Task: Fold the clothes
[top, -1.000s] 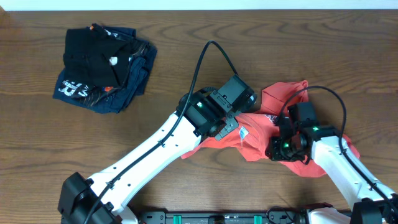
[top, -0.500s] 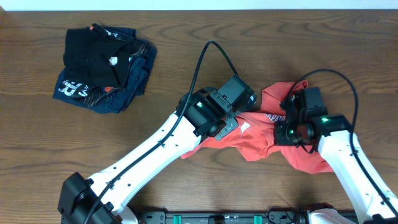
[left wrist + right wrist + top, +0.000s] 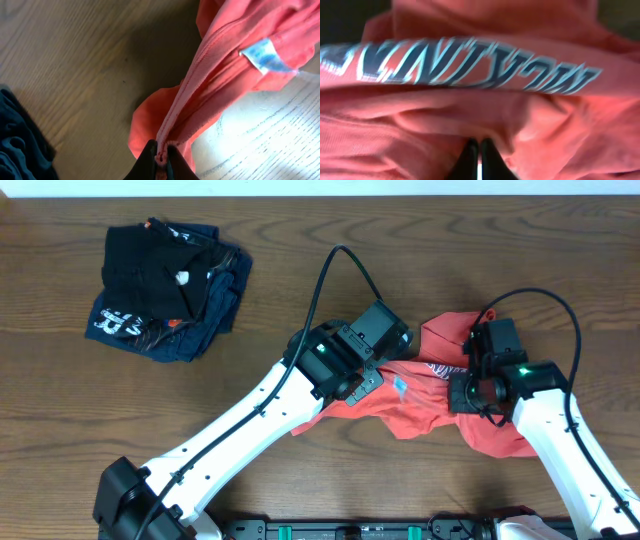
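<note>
The T-shirt [image 3: 420, 415] is lying bunched on the table [image 3: 300, 240], right of centre, its long axis running left-right. The left gripper [image 3: 161, 158] is clamping its seam [image 3: 195, 85]; the right gripper [image 3: 477, 154] is pinching fabric near the lettering [image 3: 460, 67].

Left arm [image 3: 250, 425]: white, extended diagonally from the near-left corner toward the middle.
Left gripper [image 3: 161, 159]: jaws closed, pinching a seam of the clothes [image 3: 215, 85].
Right arm [image 3: 560, 450]: reaches in from the near-right corner, wrist angled inward.
Right gripper [image 3: 479, 159]: fingers pressed together, tips at the fabric.
</note>
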Controlling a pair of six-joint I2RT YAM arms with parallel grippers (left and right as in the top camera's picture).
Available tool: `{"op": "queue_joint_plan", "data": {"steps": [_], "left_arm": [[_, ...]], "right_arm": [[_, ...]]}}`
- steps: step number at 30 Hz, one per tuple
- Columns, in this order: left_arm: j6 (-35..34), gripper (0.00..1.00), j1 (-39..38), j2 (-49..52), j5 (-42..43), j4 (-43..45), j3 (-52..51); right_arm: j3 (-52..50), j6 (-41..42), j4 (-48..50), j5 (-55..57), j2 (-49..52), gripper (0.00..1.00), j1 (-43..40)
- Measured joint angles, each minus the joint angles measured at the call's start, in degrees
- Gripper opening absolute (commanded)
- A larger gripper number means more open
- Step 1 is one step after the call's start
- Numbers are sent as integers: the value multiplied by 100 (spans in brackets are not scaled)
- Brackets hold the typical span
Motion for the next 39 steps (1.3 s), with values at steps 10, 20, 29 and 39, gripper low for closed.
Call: {"op": "queue_joint_plan", "data": {"steps": [10, 20, 29, 39], "left_arm": [[0, 6, 0, 2, 0, -2, 0], [0, 6, 0, 0, -59, 0, 0], [-63, 6, 0, -28, -55, 4, 0], [-72, 6, 0, -592, 382, 393, -7]], "right_arm": [[0, -627, -315, -1034, 9, 41, -57], [-2, -852, -479, -1458, 9, 43, 1075], [-531, -308, 514, -857, 13, 43, 1580], [-640, -98, 601, -214, 35, 48, 2050]]}}
